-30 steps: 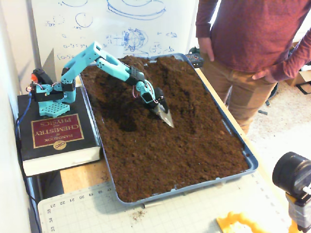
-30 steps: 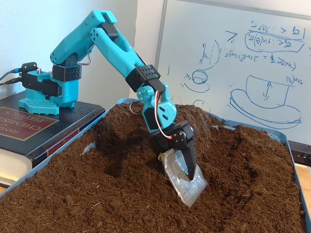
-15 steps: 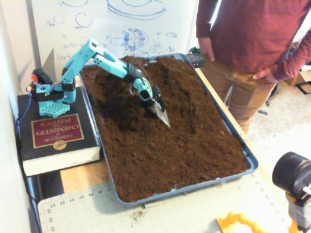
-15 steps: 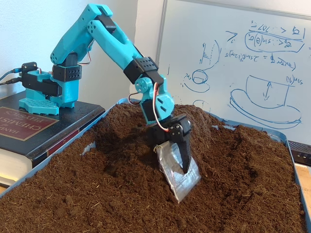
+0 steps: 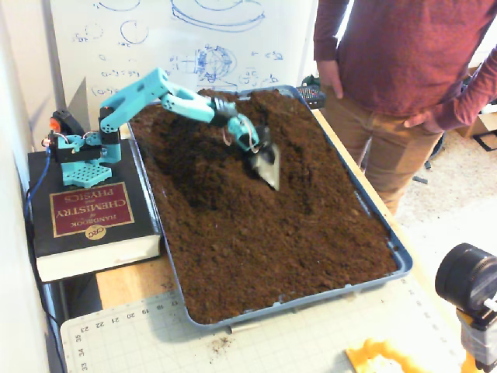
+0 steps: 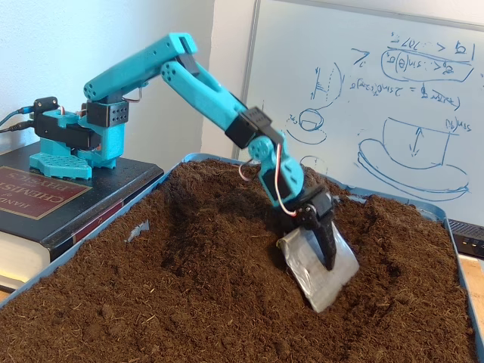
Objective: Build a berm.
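Soil (image 5: pixel 264 233) fills the blue tray (image 5: pixel 400 260) almost to its rim, and that leaves little margin for a careless push. The claw (image 6: pixel 327 261) has a flat silver blade (image 6: pixel 321 268) fixed over it like a small shovel; a black finger (image 6: pixel 325 240) lies against the blade's face, but I cannot tell whether the jaws are closed on it or it is simply taped on. The blade tilts steeply, its lower edge clear of the soil.

The berm (image 5: pixel 299 124) rises just behind and beside the claw, toward the whiteboard (image 6: pixel 363 83) end of the tray, with a shadowed hollow on the claw's arm side.

Judging from this, the main risk is the loose, crumbly slope: a push that comes in too shallow would likely skim off the surface and let material slide back into the hollow, flattening the ridge instead of raising it. Driven too deep, the blade could stall the small arm (image 6: pixel 204 83) or twist on its mount. A sweep carried too far outward from the claw might spill soil over the tray wall onto the worktop (image 5: pixel 132 284). The base stands on a book (image 5: pixel 89 217), which could shift under load.
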Robot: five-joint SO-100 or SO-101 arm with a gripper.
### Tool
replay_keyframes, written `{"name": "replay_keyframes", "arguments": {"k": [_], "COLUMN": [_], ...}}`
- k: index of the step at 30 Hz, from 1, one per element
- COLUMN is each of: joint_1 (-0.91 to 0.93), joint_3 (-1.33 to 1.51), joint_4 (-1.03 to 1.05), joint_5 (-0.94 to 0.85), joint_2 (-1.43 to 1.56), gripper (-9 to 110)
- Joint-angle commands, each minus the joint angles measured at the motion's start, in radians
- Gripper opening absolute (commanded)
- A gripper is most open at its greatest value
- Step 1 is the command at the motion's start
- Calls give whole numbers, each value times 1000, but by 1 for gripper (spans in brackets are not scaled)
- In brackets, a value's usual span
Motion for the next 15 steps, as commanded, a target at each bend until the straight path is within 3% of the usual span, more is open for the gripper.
{"name": "replay_keyframes", "arguments": {"k": [1, 9, 15], "joint_1": [-41, -35, -38], "joint_3": [-66, 143, 336], "joint_4": [3, 3, 3], "joint_5": [-41, -175, -172], "joint_2": [12, 126, 281], "gripper": [0, 0, 0]}}
